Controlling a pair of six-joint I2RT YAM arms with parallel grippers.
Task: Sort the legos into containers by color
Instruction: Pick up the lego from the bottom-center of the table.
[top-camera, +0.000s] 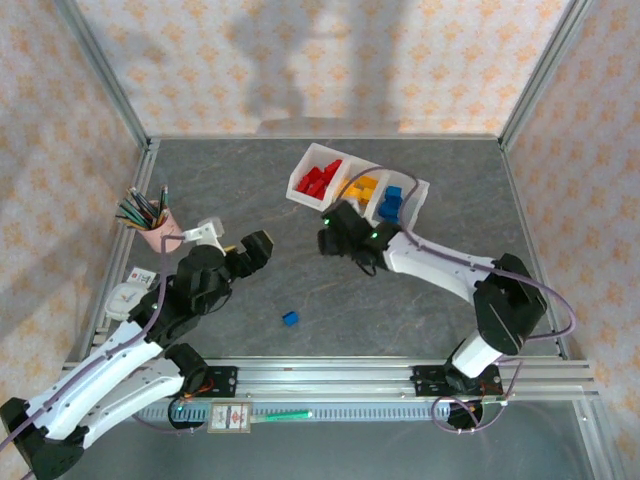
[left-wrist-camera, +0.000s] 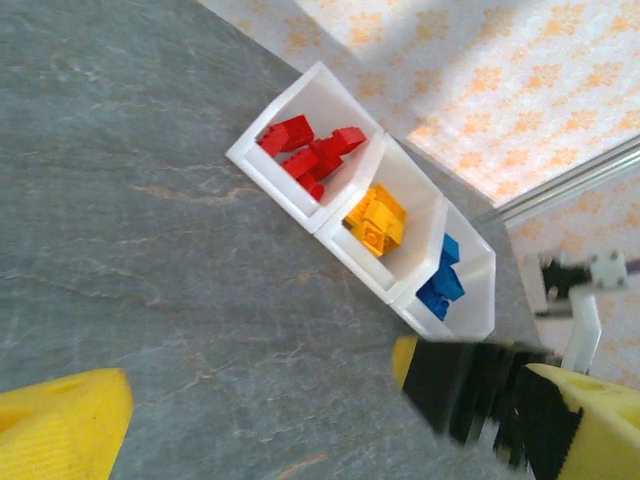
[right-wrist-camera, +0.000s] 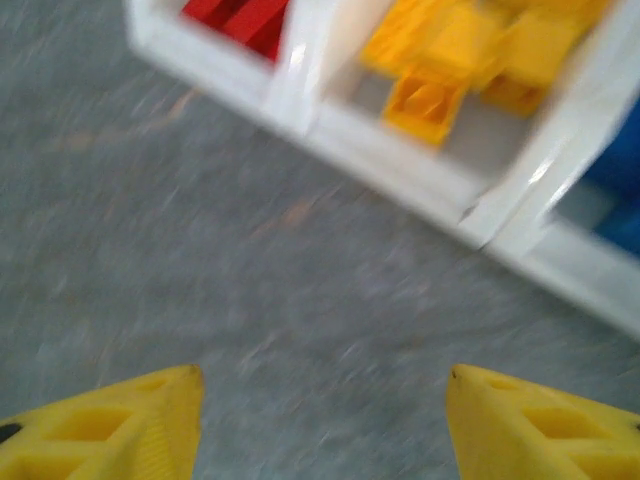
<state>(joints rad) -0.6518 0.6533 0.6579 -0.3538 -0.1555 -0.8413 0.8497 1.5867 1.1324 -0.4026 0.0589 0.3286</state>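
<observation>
The white three-compartment tray (top-camera: 300, 187) lies at the back centre of the table. It holds red legos (top-camera: 318, 180), yellow legos (top-camera: 362, 190) and blue legos (top-camera: 391, 203), one colour per compartment. One blue lego (top-camera: 290, 318) lies alone on the table near the front. My right gripper (top-camera: 338, 222) hovers just in front of the tray, and its yellow fingers (right-wrist-camera: 150, 420) stand apart over bare table with nothing between them. My left gripper (top-camera: 262, 240) is left of it, also open and empty. In the left wrist view the tray (left-wrist-camera: 285, 180) lies ahead.
A pink pencil cup (top-camera: 152, 232) stands at the left edge with a small white object (top-camera: 205, 232) beside it. Metal frame rails (top-camera: 400, 372) run along the front and sides. The right arm's black head (left-wrist-camera: 470, 390) sits to the right of the left gripper.
</observation>
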